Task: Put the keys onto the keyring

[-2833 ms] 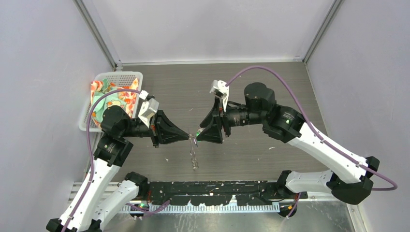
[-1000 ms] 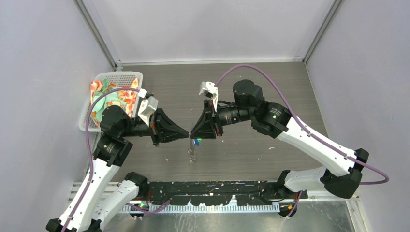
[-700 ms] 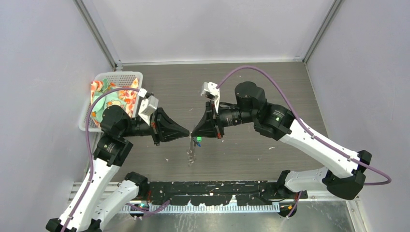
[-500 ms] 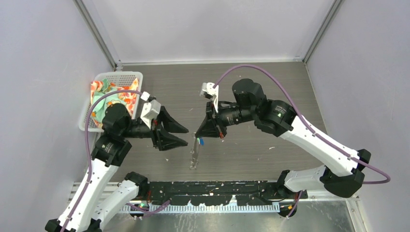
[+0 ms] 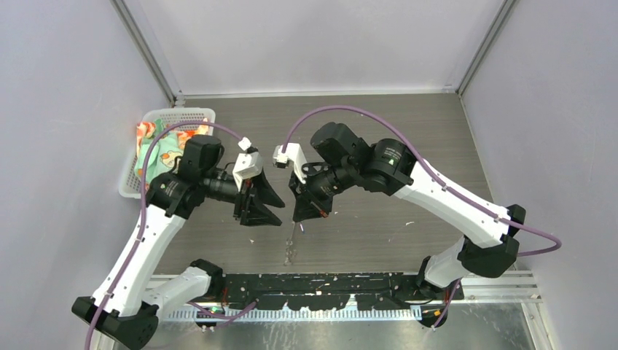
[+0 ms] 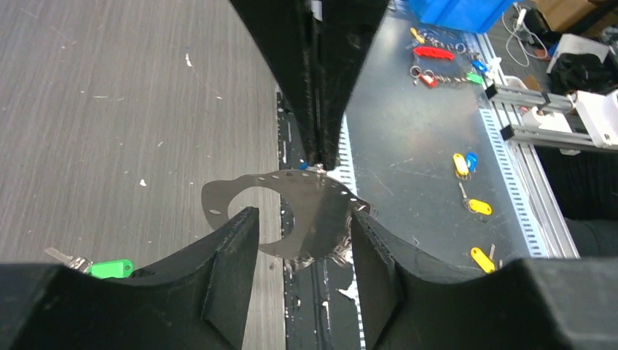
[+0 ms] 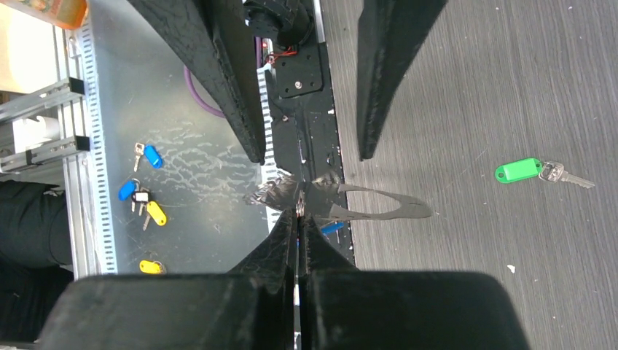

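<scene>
Grey wire keyring (image 5: 292,244) is seen hanging edge-on from the right gripper (image 5: 294,218), its long axis running from the fingertips down toward the arms' bases. The right jaws are pressed fully together on the ring's upper rim. Roughly half open and empty, the left gripper (image 5: 282,214) is held with its tips just beside the ring. The green key (image 7: 519,171) is seen lying flat on the wood-grain table (image 5: 379,117), well apart from the ring. A blue key head (image 7: 331,227) is glimpsed behind the ring. Both forearms are angled inward, wrists facing.
</scene>
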Robot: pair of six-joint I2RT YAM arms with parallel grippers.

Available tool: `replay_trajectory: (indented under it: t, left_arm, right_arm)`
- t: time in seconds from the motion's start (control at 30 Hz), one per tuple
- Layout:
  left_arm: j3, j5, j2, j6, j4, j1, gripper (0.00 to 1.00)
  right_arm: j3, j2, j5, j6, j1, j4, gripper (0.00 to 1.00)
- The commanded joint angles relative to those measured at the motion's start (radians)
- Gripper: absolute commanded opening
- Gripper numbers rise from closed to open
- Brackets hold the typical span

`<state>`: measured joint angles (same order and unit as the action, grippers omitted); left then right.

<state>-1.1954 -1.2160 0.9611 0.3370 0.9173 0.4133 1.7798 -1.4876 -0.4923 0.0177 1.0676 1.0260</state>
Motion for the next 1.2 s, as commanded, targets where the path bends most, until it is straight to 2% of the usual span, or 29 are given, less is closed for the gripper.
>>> replay_trajectory:
  t: [0.0,0.07,0.27,0.53,0.63,0.9,1.1,1.17]
  left_arm:
    - [-0.013,-0.026,-0.019,0.079,0.073,0.027,0.50]
    - [0.004,-0.025,-0.035,0.057,0.042,0.040,0.49]
    - [0.089,0.013,-0.097,-0.111,-0.208,0.059,0.48]
    - [0.084,0.021,-0.075,-0.135,-0.244,0.062,0.44]
    - [0.084,0.019,-0.069,-0.156,-0.260,0.065,0.36]
    - [0.078,0.023,-0.058,-0.124,-0.233,0.076,0.01]
    - [0.066,0.029,-0.057,-0.075,-0.176,0.085,0.00]
    - [0.063,0.030,-0.056,-0.083,-0.183,0.087,0.00]
  right_arm:
    - [0.085,-0.001,0.011,0.021,0.006,0.032,0.01]
    - [0.096,-0.011,0.007,0.022,0.008,0.034,0.01]
    - [0.122,-0.031,-0.020,0.018,0.008,0.014,0.01]
    - [0.145,-0.056,-0.043,0.019,0.008,0.022,0.01]
    - [0.150,-0.062,-0.045,0.019,0.008,0.021,0.01]
    - [0.160,-0.069,-0.052,0.023,0.008,0.025,0.01]
    - [0.159,-0.059,-0.054,0.027,0.008,0.031,0.01]
    - [0.151,-0.052,-0.054,0.019,0.007,0.018,0.08]
